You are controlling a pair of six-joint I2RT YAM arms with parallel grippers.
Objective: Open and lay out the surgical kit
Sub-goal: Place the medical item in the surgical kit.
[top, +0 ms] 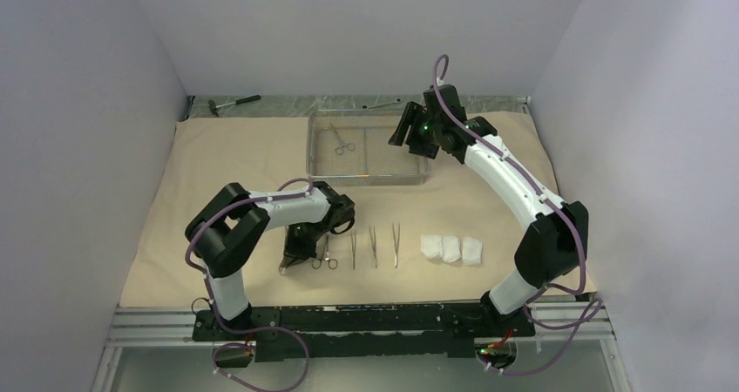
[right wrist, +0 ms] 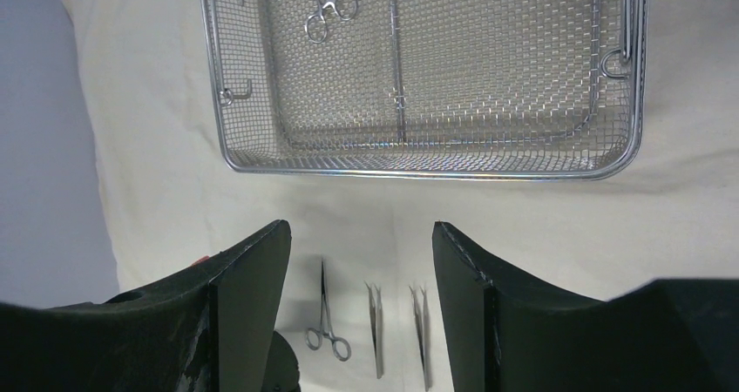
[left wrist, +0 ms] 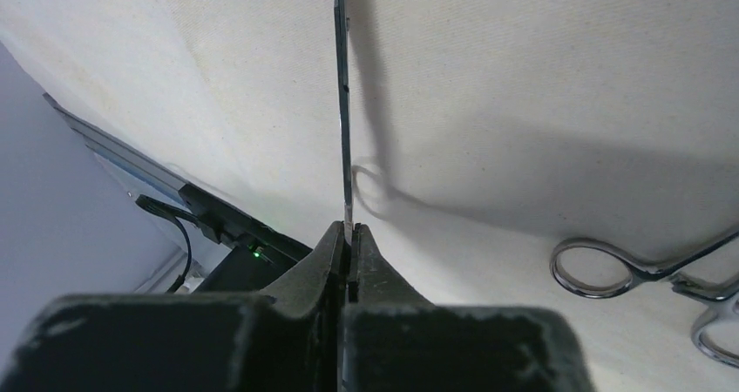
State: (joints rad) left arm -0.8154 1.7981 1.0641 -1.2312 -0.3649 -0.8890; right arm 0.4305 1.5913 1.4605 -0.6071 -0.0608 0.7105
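The tan wrap sheet [top: 227, 174] lies spread flat. At the back stands the steel mesh tray [top: 369, 180] [right wrist: 418, 167] with one ring-handled clamp [top: 342, 139] [right wrist: 329, 13] left in it. My right gripper [top: 405, 135] [right wrist: 362, 235] hangs open and empty over the tray's near right part. Low over the sheet's front, my left gripper [top: 292, 260] [left wrist: 349, 228] is shut on a thin steel clamp [left wrist: 342, 104] seen edge-on. Beside it lie another clamp [top: 329, 258] [left wrist: 601, 268], a row of tweezers [top: 373, 246] [right wrist: 376, 327] and three white gauze pads [top: 451, 248].
A dark-handled hammer [top: 233, 104] and a small thin wrench [top: 383, 104] lie on the bare strip behind the sheet. Grey walls close in both sides and the back. The arms' base rail [top: 366, 318] runs along the front edge.
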